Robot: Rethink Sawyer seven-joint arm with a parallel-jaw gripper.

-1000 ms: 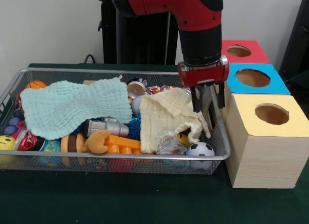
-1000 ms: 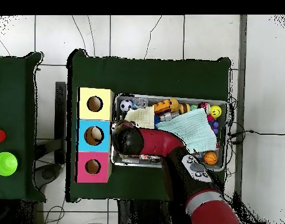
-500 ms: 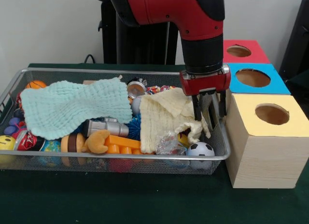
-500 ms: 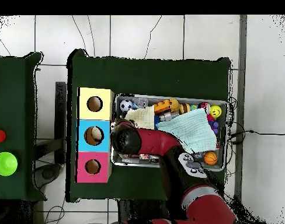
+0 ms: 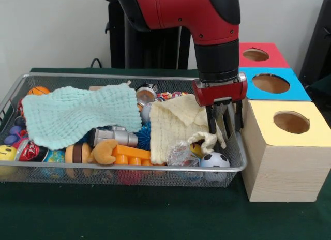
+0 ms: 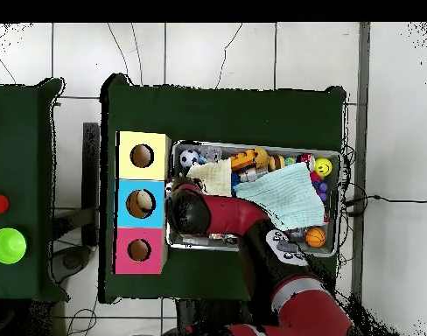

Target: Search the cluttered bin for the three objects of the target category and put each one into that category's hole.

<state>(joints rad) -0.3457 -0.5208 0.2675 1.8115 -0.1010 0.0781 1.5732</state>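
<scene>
A small black-and-white soccer ball (image 5: pixel 214 160) lay at the lower right of the wire mesh bin (image 5: pixel 124 170), just below a crumpled pale yellow cloth (image 5: pixel 178 126). Above it the black-fingered gripper (image 5: pixel 224 121) hung spread apart, empty. At right stood 3 holed wooden boxes (image 5: pixel 282 147), yellow nearest.

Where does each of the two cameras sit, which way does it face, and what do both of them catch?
Front view: sits low across the table, facing the robot; sees the wire bin, the three boxes and the red arm coming down, its claw open at the yellow cloth.
Overhead view: hangs above the table, looking straight down; the arm reaches up from the bottom edge and hides its claw.
Shared: the bin, the mint cloth, the soccer ball and the yellow-topped box.
</scene>
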